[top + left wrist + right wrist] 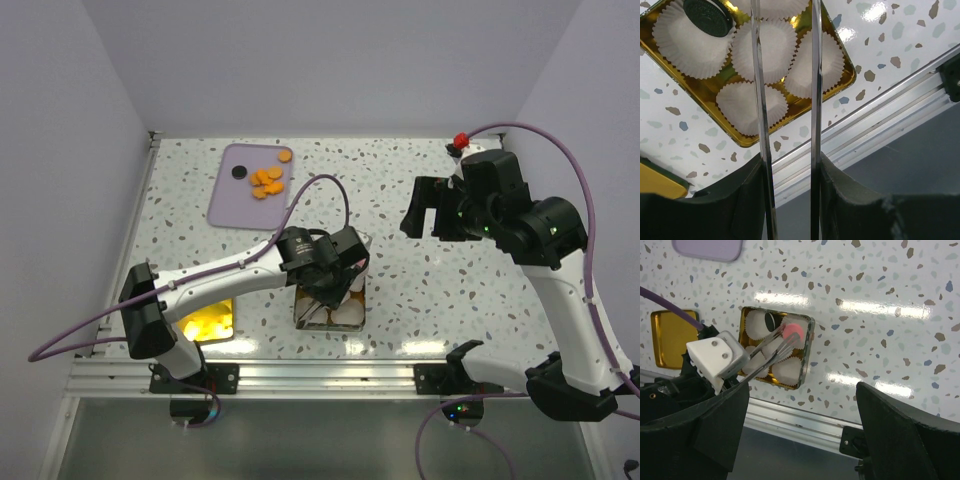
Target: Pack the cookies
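Orange flat disc cookies [268, 181] on lilac plastic board [228, 205] far left; pink disc cookie [792, 330], white scalloped paper cups [747, 105] in shiny gold tray [707, 92] near.

— What did it all stand on?
— A white table [420, 290], flecked with brown, grey and blue chips. An aluminium rail [320, 375] ran along its near edge.
— And directly on the top?
— Three flat things. A lilac board [225, 205] with rounded corners lay far back on the left side. A square gold tin [745, 141] sat close to the near edge, about midway across. A second gold tray [210, 322] lay to the left of the tin, apart from it and also by the rail.
— Anything else?
— A small red thing [461, 138] at the far right corner; I couldn't tell what it was, nor whether it rested on the top
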You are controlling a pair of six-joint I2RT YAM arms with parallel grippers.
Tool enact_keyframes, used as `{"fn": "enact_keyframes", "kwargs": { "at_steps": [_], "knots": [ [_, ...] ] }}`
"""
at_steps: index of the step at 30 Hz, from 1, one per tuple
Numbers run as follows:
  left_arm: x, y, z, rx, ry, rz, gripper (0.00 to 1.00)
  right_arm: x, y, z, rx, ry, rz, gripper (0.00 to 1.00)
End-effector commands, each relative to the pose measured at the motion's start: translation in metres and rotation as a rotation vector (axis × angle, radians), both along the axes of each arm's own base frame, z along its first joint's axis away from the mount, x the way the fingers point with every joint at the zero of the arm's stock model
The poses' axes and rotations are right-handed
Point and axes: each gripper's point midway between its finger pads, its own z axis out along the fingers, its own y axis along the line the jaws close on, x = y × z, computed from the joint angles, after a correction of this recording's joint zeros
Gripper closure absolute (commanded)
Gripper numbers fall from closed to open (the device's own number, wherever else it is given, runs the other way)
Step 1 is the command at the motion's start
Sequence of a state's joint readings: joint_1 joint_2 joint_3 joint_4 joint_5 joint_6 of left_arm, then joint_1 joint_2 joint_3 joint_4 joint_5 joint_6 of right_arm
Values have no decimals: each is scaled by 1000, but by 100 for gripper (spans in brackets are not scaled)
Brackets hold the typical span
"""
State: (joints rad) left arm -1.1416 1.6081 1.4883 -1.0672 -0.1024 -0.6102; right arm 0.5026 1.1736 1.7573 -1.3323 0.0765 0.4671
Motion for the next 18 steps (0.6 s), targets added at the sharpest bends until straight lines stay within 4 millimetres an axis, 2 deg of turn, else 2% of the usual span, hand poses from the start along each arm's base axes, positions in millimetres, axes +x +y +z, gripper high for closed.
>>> {"fn": "enact_keyframes", "kwargs": {
  "at_steps": [1,18],
  "knots": [
    [6,5,4,6,-44,36,59,-1,4,1,13,3,26,9],
    [20,4,-14,44,-46,52,49,1,9,-4,5,24,57,9]
  ]
}}
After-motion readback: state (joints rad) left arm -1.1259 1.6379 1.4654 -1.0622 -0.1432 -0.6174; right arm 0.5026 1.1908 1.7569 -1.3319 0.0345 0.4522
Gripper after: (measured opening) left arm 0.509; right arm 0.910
